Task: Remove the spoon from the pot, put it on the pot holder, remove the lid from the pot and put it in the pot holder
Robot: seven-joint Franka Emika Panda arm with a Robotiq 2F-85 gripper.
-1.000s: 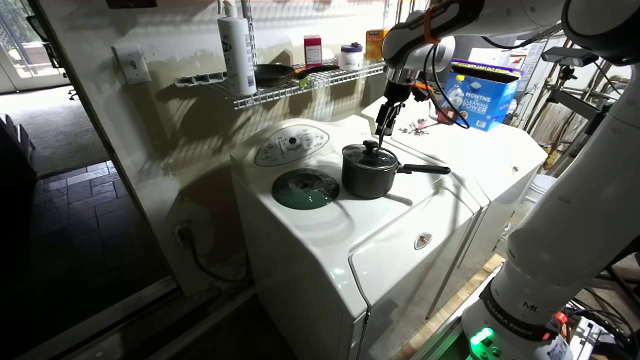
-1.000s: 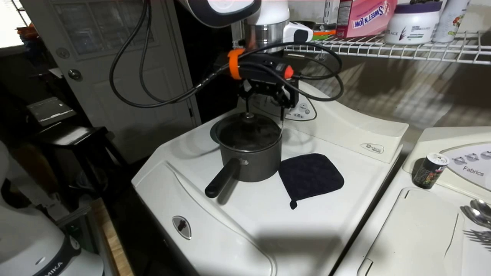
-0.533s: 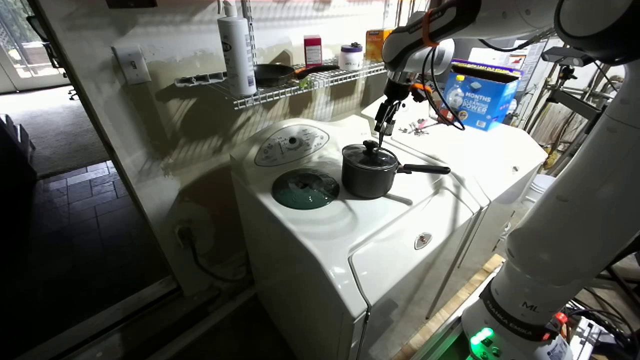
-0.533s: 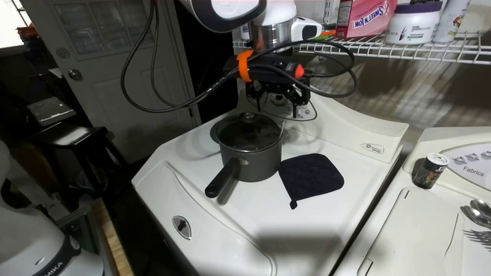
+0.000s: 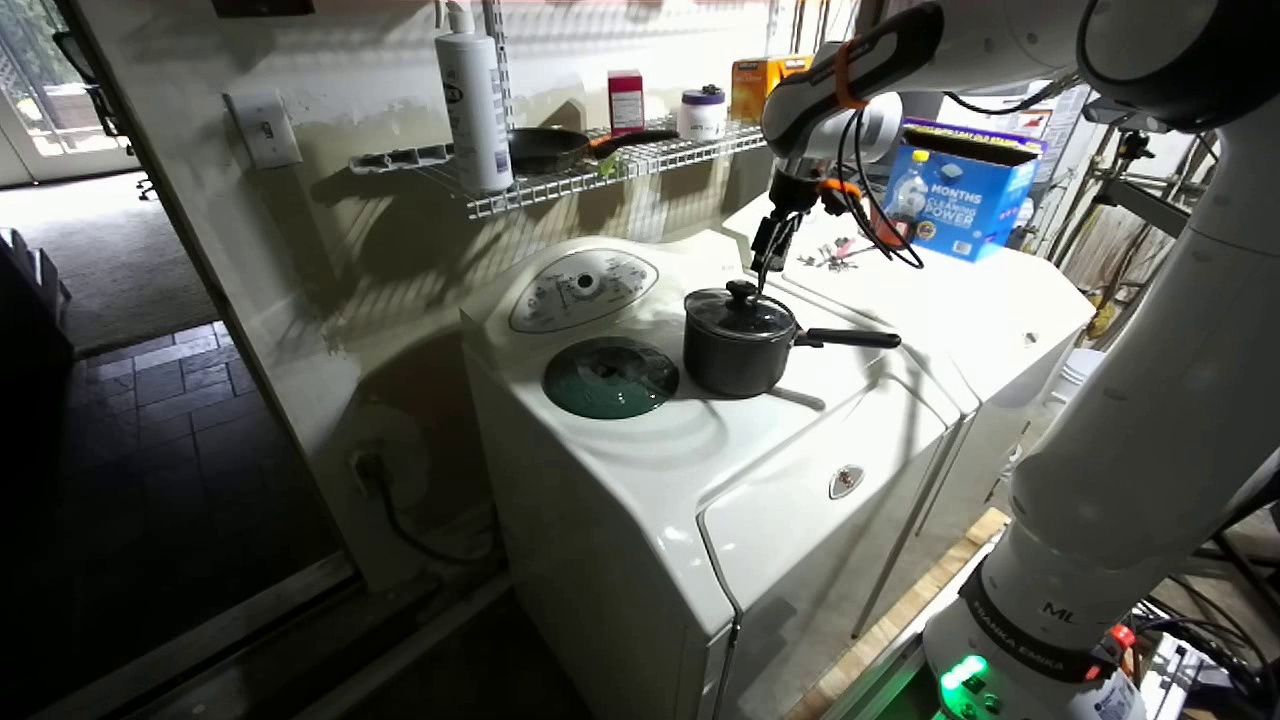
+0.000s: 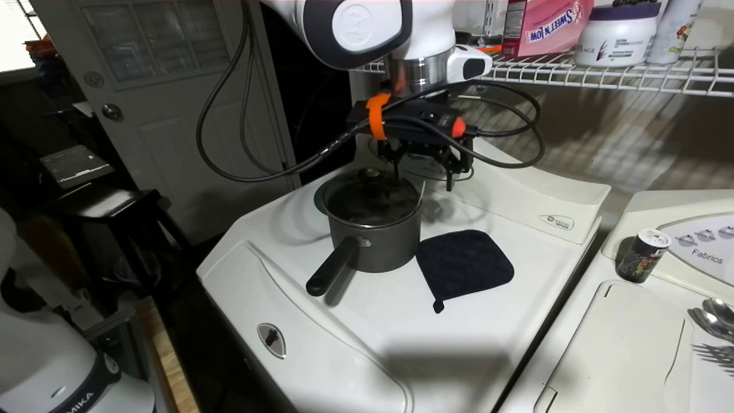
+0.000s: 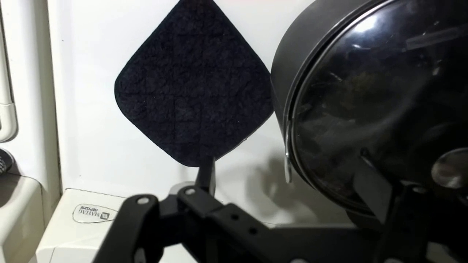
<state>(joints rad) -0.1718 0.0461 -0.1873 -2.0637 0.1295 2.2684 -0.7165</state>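
Spoon (image 7: 287, 160) sits in the pot (image 6: 381, 251), its handle out at the rim beside the lid (image 7: 340, 98). I have the jaws wide apart, holding nothing, above it. Coming down off-centre, the lid-side finger (image 7: 371, 193) could bump the lid; a sideways pull could drag it along (bowl end hidden). Handle points up, long axis steep, leaning toward the control panel (image 5: 585, 290).

A home laundry area; white Maytag machine (image 5: 660, 480); "Fabrics" control panel (image 6: 705, 244); wire shelf (image 6: 550, 74); panelled door (image 6: 166, 92).
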